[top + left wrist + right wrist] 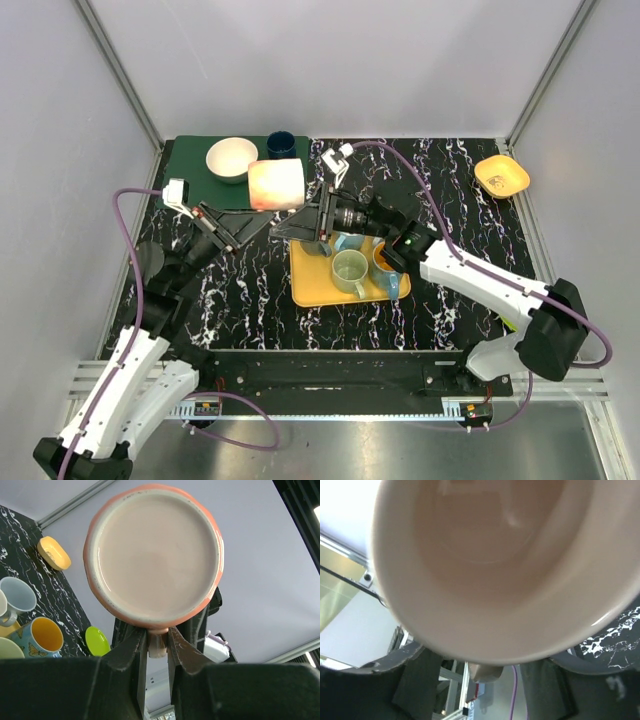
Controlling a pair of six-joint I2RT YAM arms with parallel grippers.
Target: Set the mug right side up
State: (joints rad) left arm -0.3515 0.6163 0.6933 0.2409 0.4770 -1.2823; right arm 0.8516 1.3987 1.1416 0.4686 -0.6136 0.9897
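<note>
A yellow tray holds cups — a white bowl sits on the green mat.

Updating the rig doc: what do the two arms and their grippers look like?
The left arm and right arm both have white shell links, black joints and black bases. Each trails a purple cable that ends in a white block near the wrist. The right arm shows a small green light. The left gripper and right gripper have black to dark grey angular fingers.

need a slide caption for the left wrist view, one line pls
Base of the orange mug facing the camera, its handle clamped in the left pincer.
</note>
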